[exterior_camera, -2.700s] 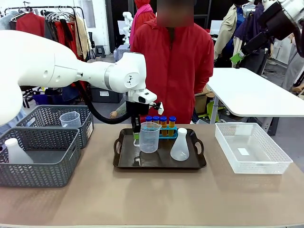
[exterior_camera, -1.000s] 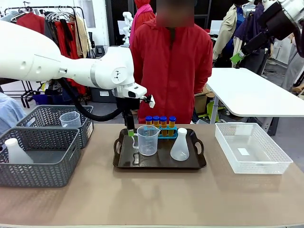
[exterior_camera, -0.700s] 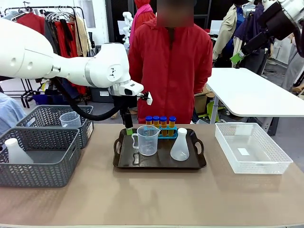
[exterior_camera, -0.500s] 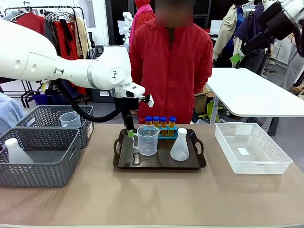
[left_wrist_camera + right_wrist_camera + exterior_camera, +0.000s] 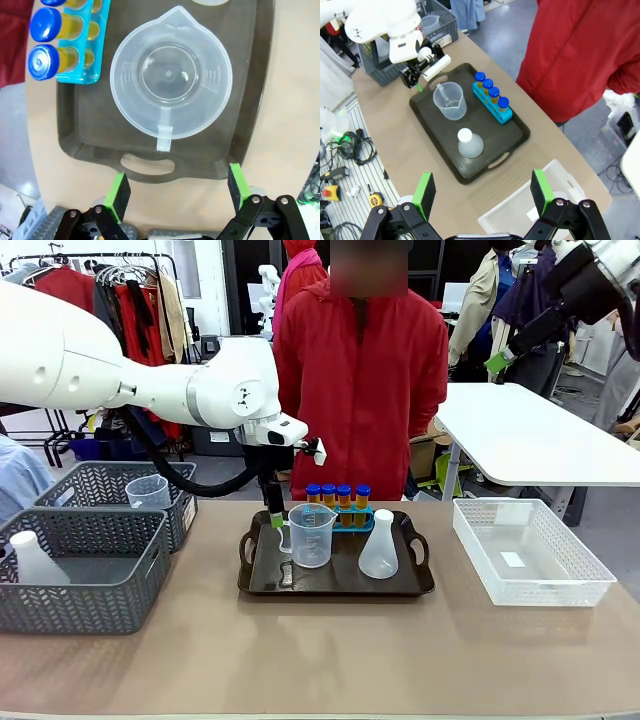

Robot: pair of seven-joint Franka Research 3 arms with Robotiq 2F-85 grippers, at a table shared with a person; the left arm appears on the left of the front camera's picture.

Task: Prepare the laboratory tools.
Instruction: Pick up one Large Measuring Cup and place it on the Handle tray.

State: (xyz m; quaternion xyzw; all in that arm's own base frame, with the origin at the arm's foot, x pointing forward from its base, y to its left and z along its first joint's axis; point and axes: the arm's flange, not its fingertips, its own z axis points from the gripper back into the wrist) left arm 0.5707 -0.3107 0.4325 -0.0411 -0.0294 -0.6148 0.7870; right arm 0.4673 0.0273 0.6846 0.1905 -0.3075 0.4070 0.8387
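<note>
- Left gripper (image 5: 176,189), black with green pads, hangs spread wide and empty above the handle end of a dark rectangular tray (image 5: 262,580).
- Clear handled measuring jug (image 5: 310,533) stands on that tray, beside a translucent white conical flask (image 5: 378,546).
- Small blue four-hole rack (image 5: 352,522) behind them holds four orange-filled, blue-capped test tubes (image 5: 337,502).
- Right gripper (image 5: 482,196) hovers high, jaws apart, nothing held.

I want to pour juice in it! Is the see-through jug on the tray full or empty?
Empty. Looking straight down into the measuring jug, its bare bottom shows, with no liquid inside.
</note>
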